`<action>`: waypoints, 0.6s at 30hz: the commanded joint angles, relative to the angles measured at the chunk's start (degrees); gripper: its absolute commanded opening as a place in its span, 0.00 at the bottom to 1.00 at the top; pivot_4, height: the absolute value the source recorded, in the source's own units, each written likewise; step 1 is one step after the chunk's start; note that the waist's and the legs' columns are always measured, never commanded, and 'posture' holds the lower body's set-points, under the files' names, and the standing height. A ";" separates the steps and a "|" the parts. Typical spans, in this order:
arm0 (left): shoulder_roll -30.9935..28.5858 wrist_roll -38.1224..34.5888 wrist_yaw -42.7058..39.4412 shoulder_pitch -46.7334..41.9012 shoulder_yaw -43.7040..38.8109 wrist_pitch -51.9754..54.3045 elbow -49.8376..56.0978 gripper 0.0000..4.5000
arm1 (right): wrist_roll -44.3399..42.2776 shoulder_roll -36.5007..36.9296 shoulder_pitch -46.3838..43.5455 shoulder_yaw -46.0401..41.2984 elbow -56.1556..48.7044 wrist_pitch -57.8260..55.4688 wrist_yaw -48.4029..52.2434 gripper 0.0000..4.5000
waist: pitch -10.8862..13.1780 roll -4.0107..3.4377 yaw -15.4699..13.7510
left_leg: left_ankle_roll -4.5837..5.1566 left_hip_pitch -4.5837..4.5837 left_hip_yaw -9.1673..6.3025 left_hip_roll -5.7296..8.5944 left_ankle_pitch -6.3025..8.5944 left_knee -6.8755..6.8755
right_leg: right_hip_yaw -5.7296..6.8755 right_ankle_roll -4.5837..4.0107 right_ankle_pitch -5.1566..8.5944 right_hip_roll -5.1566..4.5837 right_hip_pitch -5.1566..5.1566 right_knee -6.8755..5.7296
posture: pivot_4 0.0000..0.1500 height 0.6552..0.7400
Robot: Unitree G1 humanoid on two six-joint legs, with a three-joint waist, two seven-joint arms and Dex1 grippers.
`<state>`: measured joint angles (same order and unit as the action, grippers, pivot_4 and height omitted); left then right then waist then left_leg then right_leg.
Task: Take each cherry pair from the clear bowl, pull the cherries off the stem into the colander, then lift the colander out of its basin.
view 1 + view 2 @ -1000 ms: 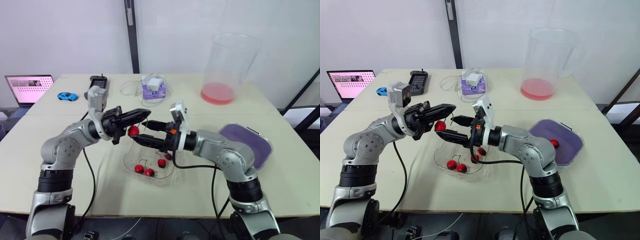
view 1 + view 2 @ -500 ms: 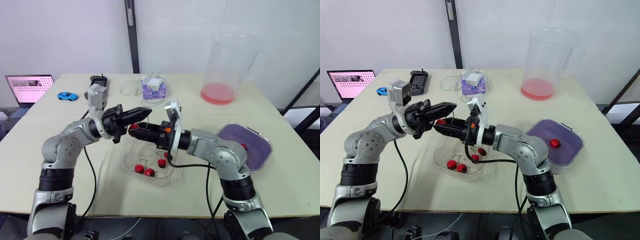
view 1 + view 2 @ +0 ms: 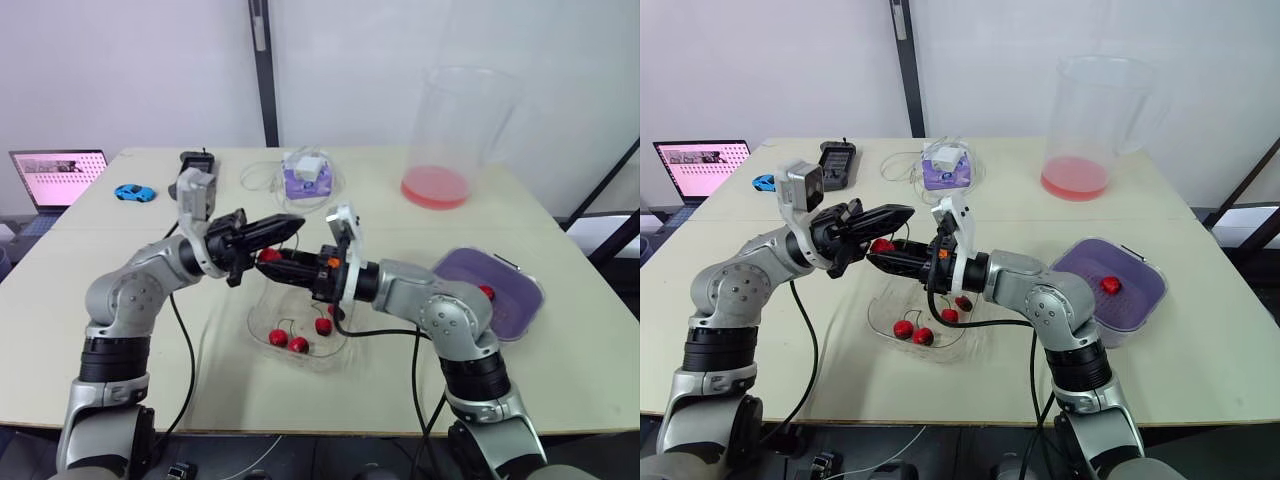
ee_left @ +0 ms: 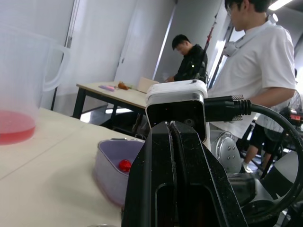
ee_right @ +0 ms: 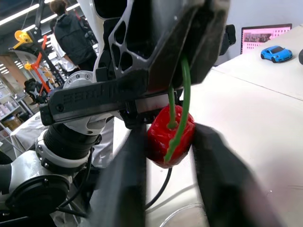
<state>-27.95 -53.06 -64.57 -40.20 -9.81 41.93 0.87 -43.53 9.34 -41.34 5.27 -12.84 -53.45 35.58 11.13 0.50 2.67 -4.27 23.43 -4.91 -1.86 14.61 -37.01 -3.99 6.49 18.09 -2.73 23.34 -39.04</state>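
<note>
R end effector pinches cherry; L end effector holds stem.

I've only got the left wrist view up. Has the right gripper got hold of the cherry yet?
Observer: Yes. The right gripper has a finger touching each side of the cherry.
Operator: And the stem?
Observer: The green stem runs up from that cherry into the shut left gripper.
Operator: Anything left in the bowl?
Observer: Several red cherries lie in the clear bowl, below both grippers.
</note>
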 commanded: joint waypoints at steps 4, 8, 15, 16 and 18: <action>-0.02 -0.29 -0.07 -0.65 -0.47 -0.82 0.97 0.00 | -1.78 -0.68 -1.37 -0.33 -1.82 -0.21 0.21 0.03 | 0.00 0.00 -0.01 | 0.00 0.00 0.00 0.00 0.00 0.00 | 0.00 0.00 0.00 0.00 0.00 0.00 | 1.00 0.92; -0.26 0.01 -0.31 -1.09 -0.56 -1.07 0.47 0.00 | -2.19 0.98 -0.56 0.09 -2.49 -2.43 0.48 0.03 | 0.00 0.00 -0.01 | 0.00 0.00 0.00 0.00 0.00 0.00 | 0.00 0.00 0.00 0.00 0.00 0.00 | 1.00 0.92; 0.18 0.71 -0.68 -1.58 -0.40 -1.63 -0.17 0.00 | 0.21 8.31 1.22 4.53 -3.38 -7.39 1.80 0.03 | 0.00 0.01 -0.06 | 0.04 0.00 0.00 0.01 0.02 0.00 | 0.00 0.00 0.00 -0.01 -0.01 0.02 | 1.00 0.92; 0.32 0.74 -0.62 -1.65 -0.38 -1.67 -0.21 0.00 | 0.53 8.96 1.37 5.03 -3.47 -7.71 1.81 0.03 | 0.00 0.01 -0.03 | 0.04 0.00 0.00 0.01 0.03 0.00 | 0.00 0.00 0.00 0.00 -0.01 0.01 | 1.00 0.92; 0.83 0.82 -0.29 -1.75 -0.37 -1.93 -0.17 0.00 | 0.28 9.87 1.94 5.41 -4.07 -8.38 2.22 0.03 | 0.00 0.01 0.00 | 0.05 0.00 0.00 0.00 0.03 0.00 | -0.01 0.00 0.00 0.01 0.01 0.01 | 1.00 0.92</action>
<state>-26.85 -51.78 -64.76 -41.10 -9.79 40.92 -0.26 -42.83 19.10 -39.24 10.97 -14.51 -61.86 36.95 11.13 0.51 2.67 -4.22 23.43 -4.91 -1.86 14.63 -37.01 -4.00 6.49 18.09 -2.72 23.35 -39.03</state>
